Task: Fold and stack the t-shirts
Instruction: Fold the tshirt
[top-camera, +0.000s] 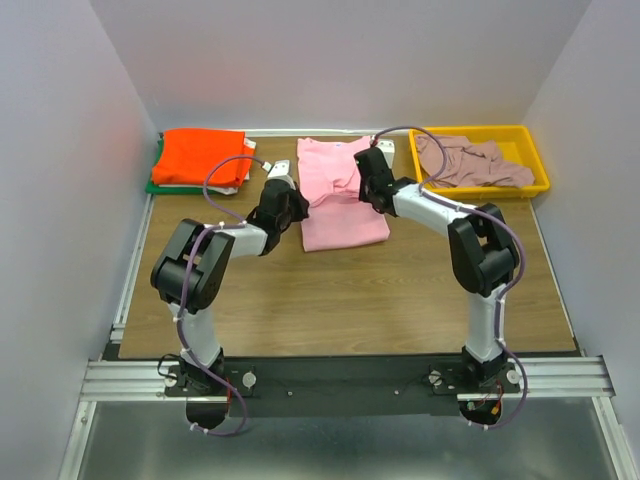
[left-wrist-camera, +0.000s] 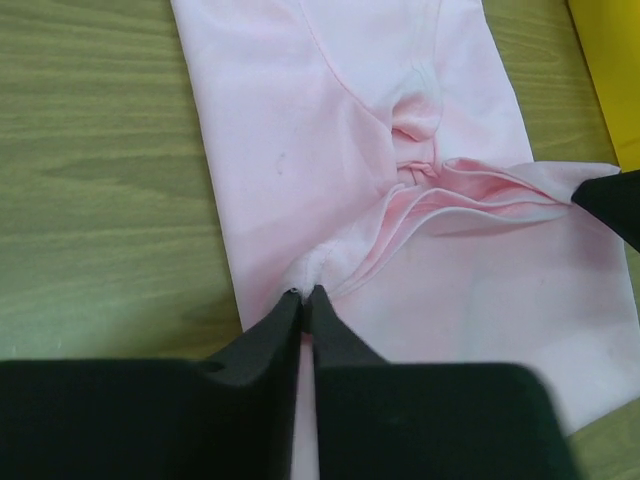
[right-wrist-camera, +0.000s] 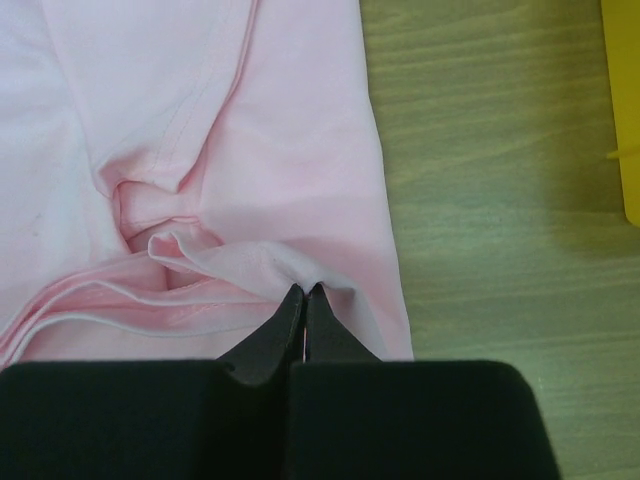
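Observation:
A light pink t-shirt (top-camera: 345, 225) lies partly folded at the middle back of the table, bunched across its centre. My left gripper (top-camera: 297, 206) is at its left edge, and in the left wrist view the gripper (left-wrist-camera: 303, 292) pinches the pink cloth (left-wrist-camera: 300, 120) at its tips. My right gripper (top-camera: 368, 182) is at the shirt's right side, and the right wrist view shows the gripper (right-wrist-camera: 304, 288) shut on a raised fold of the pink shirt (right-wrist-camera: 280, 150). An orange t-shirt (top-camera: 200, 155) lies folded on a green one (top-camera: 156, 184) at the back left. A mauve t-shirt (top-camera: 470, 160) is crumpled in the tray.
The yellow tray (top-camera: 480, 131) stands at the back right, and its edge shows in both wrist views (left-wrist-camera: 610, 70) (right-wrist-camera: 625, 100). White walls close the table in on three sides. Bare wood lies in front of the pink shirt.

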